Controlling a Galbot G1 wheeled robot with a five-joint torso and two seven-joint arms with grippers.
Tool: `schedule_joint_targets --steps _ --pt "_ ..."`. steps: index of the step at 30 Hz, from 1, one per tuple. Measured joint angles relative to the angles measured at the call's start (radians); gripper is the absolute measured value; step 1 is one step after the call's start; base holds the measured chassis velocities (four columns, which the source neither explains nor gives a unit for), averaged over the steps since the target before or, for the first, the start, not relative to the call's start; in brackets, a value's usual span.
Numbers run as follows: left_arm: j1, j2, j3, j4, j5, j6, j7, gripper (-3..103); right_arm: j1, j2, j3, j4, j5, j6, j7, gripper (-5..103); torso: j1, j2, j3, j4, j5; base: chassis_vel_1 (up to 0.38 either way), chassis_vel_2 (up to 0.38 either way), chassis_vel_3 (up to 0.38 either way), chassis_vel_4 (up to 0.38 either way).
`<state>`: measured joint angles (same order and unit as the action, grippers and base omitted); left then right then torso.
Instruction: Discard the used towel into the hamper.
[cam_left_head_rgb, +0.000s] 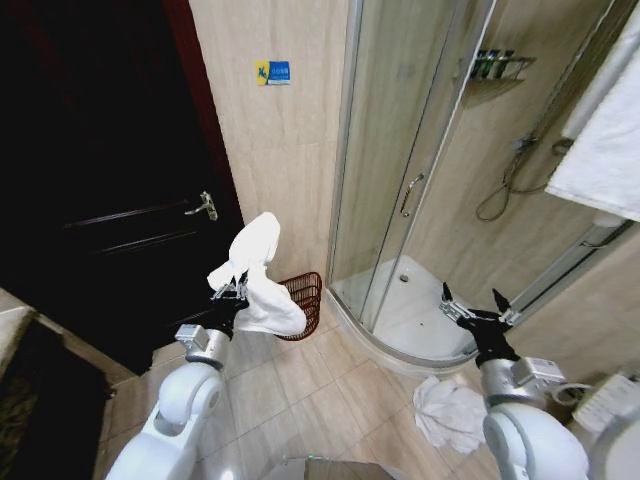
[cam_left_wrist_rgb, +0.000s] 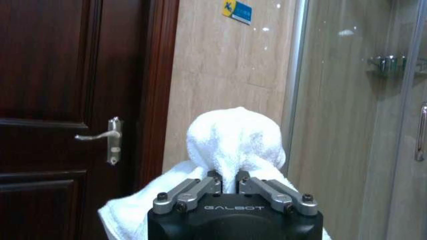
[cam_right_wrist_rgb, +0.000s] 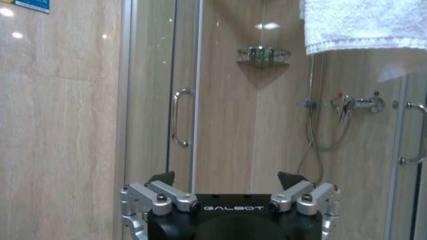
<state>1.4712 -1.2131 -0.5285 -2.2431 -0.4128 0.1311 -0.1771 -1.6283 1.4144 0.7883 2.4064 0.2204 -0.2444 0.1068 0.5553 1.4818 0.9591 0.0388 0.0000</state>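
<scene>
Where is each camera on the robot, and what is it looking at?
Head view: high on the robot, looking down at the bathroom floor; both arms show, the left gripper holding the towel above the hamper, the right gripper open.
Left wrist view: behind the left gripper, facing the door and wall.
Right wrist view: behind the right gripper, facing the shower door.
Shared: the head and left wrist views both show the towel, door and blue sticker.
</scene>
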Motion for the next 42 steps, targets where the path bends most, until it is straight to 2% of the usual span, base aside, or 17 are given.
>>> schedule_joint_targets --steps 23,42 --pt "0.000 0.001 -0.002 0.019 0.006 -0.019 0.019 10 0.005 0.015 -0.013 -0.011 -0.011 0.002 -0.002 100 -0.071 -0.153 -0.082 -0.0002 0.0000 0.000 0.000 0.000 0.000" --pt "0.008 0.004 -0.002 0.021 0.006 -0.027 0.028 10 0.002 0.021 -0.018 -0.015 -0.017 0.004 -0.006 100 -0.118 -0.256 -0.138 -0.0002 -0.0001 0.000 0.000 0.000 0.000"
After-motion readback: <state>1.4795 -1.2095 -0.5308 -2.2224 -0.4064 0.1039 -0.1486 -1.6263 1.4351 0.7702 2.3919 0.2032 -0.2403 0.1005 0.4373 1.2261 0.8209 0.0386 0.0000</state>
